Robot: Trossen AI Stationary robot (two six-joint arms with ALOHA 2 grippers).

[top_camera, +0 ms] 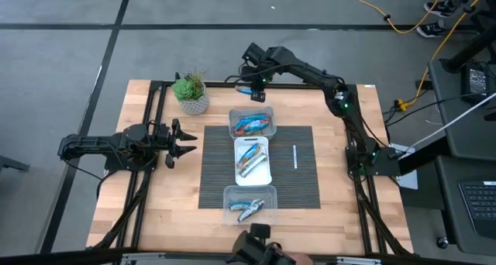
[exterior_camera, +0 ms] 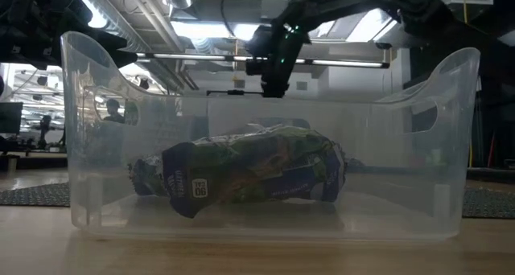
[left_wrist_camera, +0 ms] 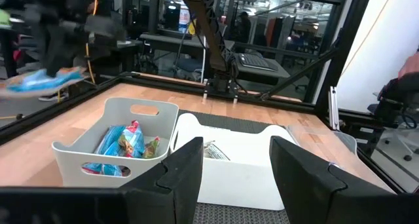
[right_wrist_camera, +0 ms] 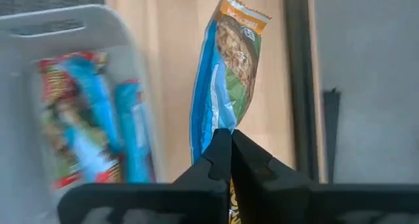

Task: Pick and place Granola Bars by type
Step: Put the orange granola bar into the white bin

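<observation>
My right gripper (top_camera: 256,91) hangs over the wood just beyond the far tub (top_camera: 232,124), shut on a blue-and-green Granola Bar (right_wrist_camera: 226,67) with an orange end. That tub holds blue and red bars (top_camera: 254,125). The middle tub (top_camera: 236,163) holds a few bars (top_camera: 249,160), and in the near tub (top_camera: 227,204) a bar lies on the tub floor (exterior_camera: 241,174). My left gripper (top_camera: 184,142) waits open at the table's left, pointing toward the tubs; its fingers (left_wrist_camera: 186,162) frame them in the left wrist view. My right gripper pinches the bar between its two fingers (right_wrist_camera: 216,160) near the middle of the wrapper (right_wrist_camera: 220,122). The rest of the bar sticks out sideways from the fingertips. It is lifted clear, over the bare wood beside the far tub.
A potted plant (top_camera: 191,93) stands at the far left of the table. A thin white stick (top_camera: 294,156) lies on the dark striped mat (top_camera: 215,168) to the right of the middle tub. A black frame (top_camera: 151,94) runs along the table's edges.
</observation>
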